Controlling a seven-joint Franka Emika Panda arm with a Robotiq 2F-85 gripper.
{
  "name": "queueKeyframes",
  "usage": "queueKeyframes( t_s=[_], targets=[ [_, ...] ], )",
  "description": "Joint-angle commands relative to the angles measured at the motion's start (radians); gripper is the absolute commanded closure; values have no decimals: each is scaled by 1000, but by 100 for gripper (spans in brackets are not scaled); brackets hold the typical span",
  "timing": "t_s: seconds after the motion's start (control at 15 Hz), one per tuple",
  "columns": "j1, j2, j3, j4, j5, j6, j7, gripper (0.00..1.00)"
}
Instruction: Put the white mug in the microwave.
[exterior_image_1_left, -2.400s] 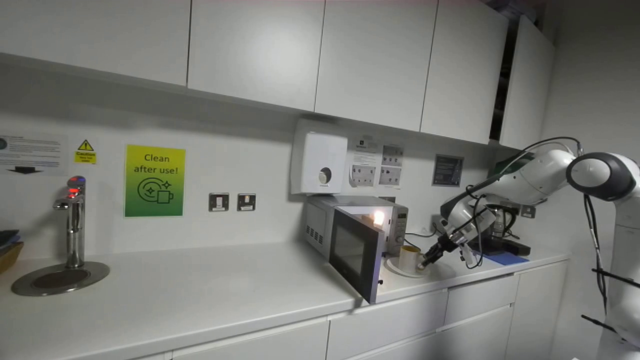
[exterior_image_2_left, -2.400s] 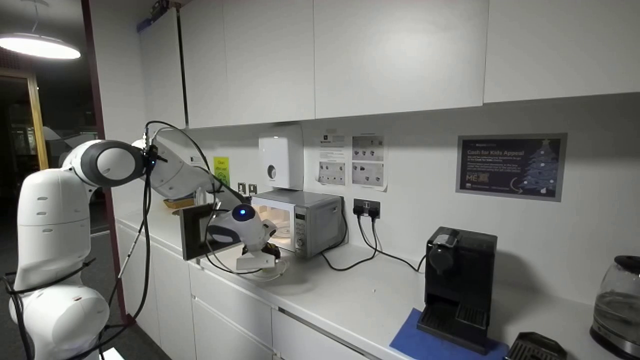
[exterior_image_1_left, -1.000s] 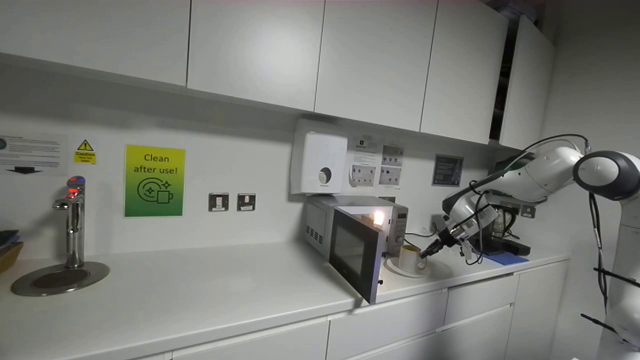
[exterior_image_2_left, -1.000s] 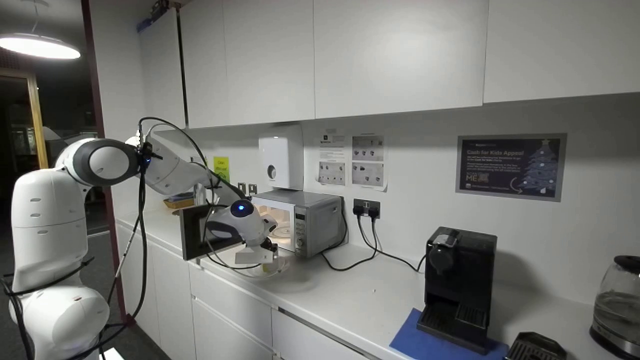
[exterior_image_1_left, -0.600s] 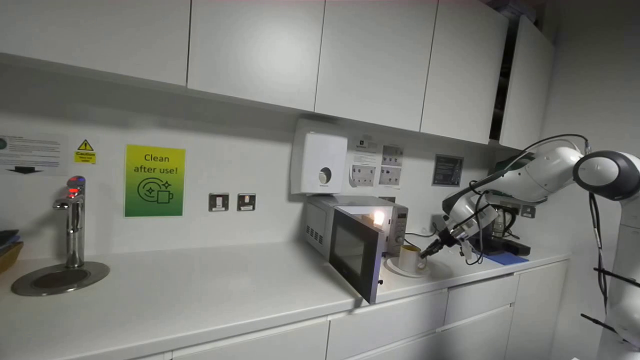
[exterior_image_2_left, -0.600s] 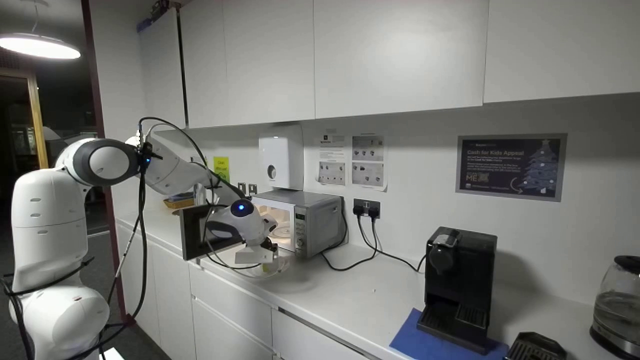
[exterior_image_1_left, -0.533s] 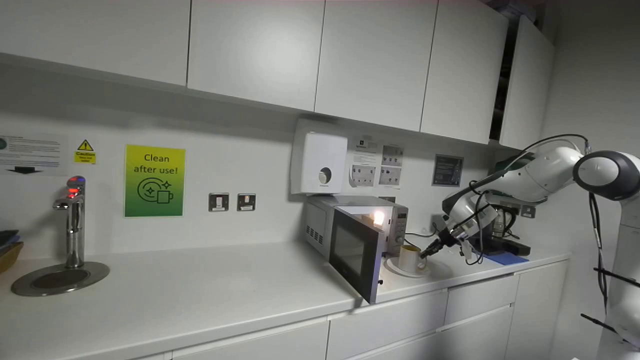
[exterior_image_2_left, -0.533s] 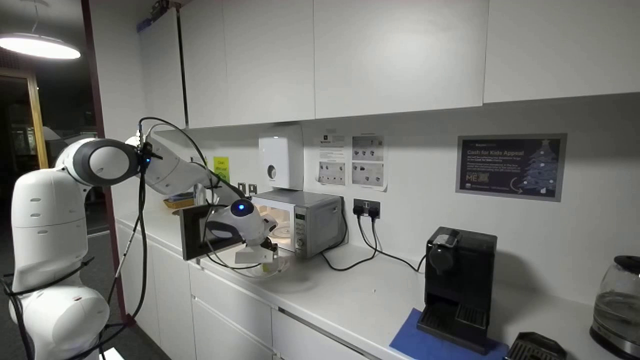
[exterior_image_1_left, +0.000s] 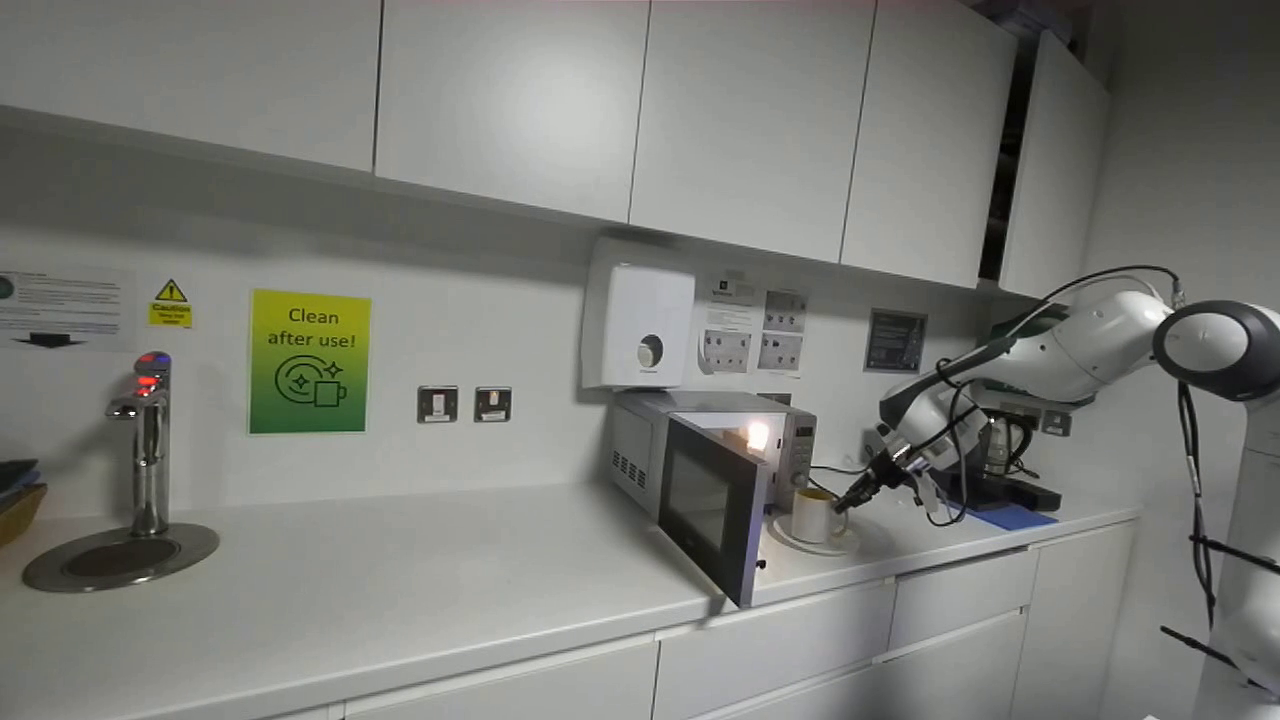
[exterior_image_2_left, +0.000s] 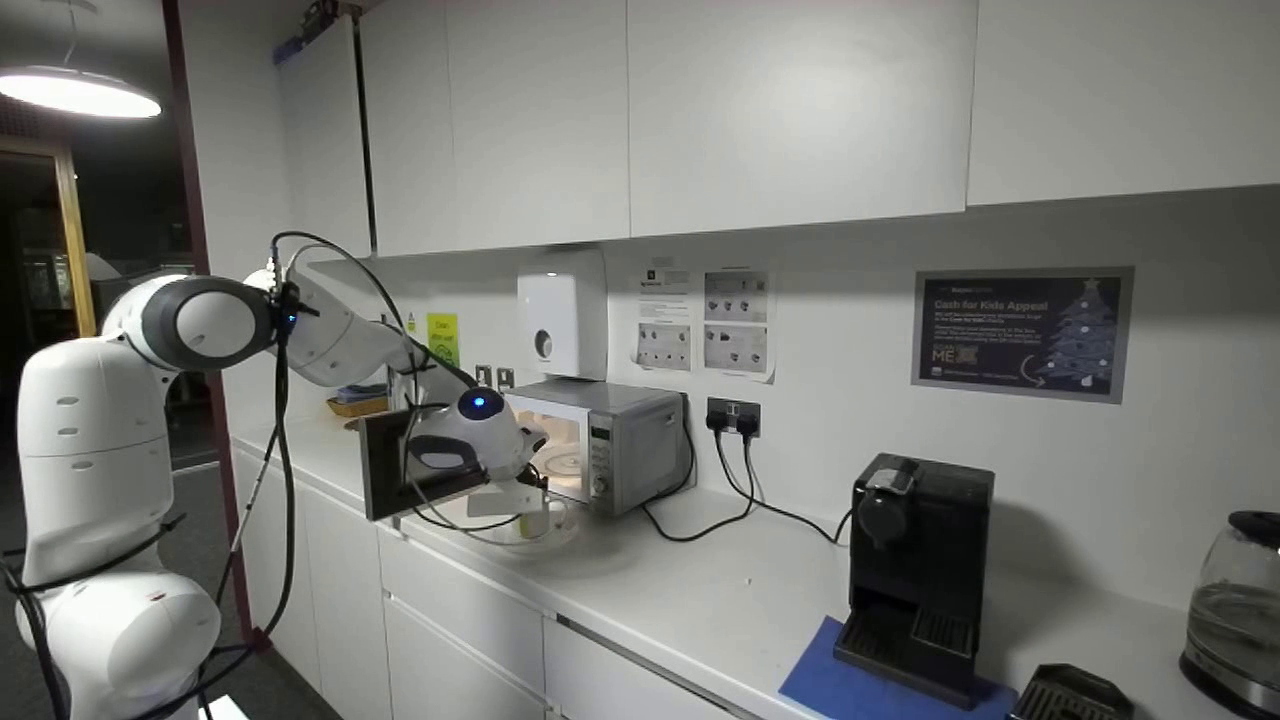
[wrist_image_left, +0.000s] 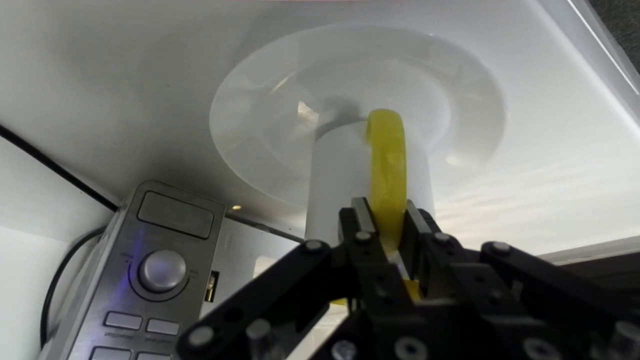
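The white mug (exterior_image_1_left: 811, 516) has a yellow inside and a yellow handle (wrist_image_left: 387, 160). It stands over a white plate (wrist_image_left: 245, 125) on the counter, in front of the microwave; whether its base touches the plate I cannot tell. My gripper (wrist_image_left: 387, 212) is shut on the handle, one finger on each side of it, near its upper end. In an exterior view the gripper (exterior_image_1_left: 841, 505) comes to the mug from the right, angled down. The microwave (exterior_image_2_left: 640, 450) is silver-grey with a lit interior, and its door (exterior_image_1_left: 708, 505) is swung wide. The wrist partly hides the mug in an exterior view.
The microwave door juts over the counter's front edge beside the plate. Right of the microwave run cables to a wall socket (exterior_image_2_left: 734, 418). Further along are a black coffee machine (exterior_image_2_left: 915, 580) on a blue mat (exterior_image_2_left: 815, 665) and a glass jug (exterior_image_2_left: 1235, 610).
In the last half second my gripper and the mug shift slightly toward the microwave door. Earlier, the fingers were open beside the mug and have closed on its handle. Door and plate stay put.
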Motion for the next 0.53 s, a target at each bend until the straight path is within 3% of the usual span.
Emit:
queueKeyframes(
  t_s=[0.0,0.47],
  targets=[
    [16,-59,11,0,-47,33,46,96],
    [27,-81,27,34,-57,67,82,96]
  ],
)
